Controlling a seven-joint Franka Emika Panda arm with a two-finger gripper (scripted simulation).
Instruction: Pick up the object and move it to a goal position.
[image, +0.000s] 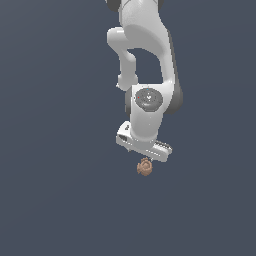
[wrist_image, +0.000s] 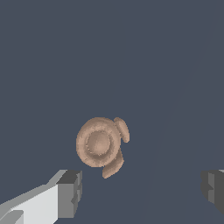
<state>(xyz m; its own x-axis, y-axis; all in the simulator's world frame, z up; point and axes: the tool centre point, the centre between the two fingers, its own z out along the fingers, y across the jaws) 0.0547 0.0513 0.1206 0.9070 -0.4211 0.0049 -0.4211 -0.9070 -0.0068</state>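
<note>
One arm (image: 145, 55) is all you have in the exterior view, hanging down from the top edge over a plain dark blue-grey table (image: 45, 190). Going left to right there, you first cross bare table, then reach the arm's white wrist with its round grey cap, and under it the gripper (image: 144, 161), tilted so its bar slopes down toward the exterior view's right. Just below that bar you see the object (image: 144, 167), a small reddish-brown lump, almost touching the gripper's underside; from this angle you cannot tell whether anything touches it.

Turn to the wrist view and you get the clearer answer. One finger (wrist_image: 70, 192), white with a dark grey pad, sits at one lower corner, and the other pad (wrist_image: 214, 188) shows at the opposite edge, so your fingers are spread wide with nothing between them. The object (wrist_image: 100, 144) lies on the table beyond the pads, nearer the white finger than the other, apart from both. You can make out a round ridged disc with two smaller lobes at its side.
</note>
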